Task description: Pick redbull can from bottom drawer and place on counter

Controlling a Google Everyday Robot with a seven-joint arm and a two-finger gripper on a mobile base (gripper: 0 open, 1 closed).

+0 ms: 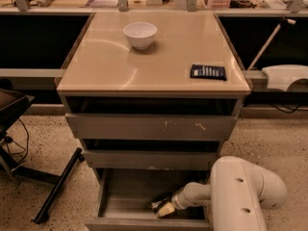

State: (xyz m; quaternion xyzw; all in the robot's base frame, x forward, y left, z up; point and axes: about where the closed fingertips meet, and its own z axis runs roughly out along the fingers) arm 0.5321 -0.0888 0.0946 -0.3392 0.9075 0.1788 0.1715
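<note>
The bottom drawer [120,207] is pulled open below the grey cabinet. My white arm [240,191] reaches into it from the right. The gripper [164,209] sits low over the drawer floor, right of its middle. A small dark, silvery thing at the gripper's tip looks like the redbull can [158,203]; it is partly hidden, and I cannot tell whether it is held. The glossy beige counter [110,66] tops the cabinet.
A white bowl [140,34] stands at the back of the counter and a dark flat packet [208,71] lies near its right edge. Two upper drawers [149,126] stick out slightly above the open one. A black chair base [53,191] stands on the floor at left.
</note>
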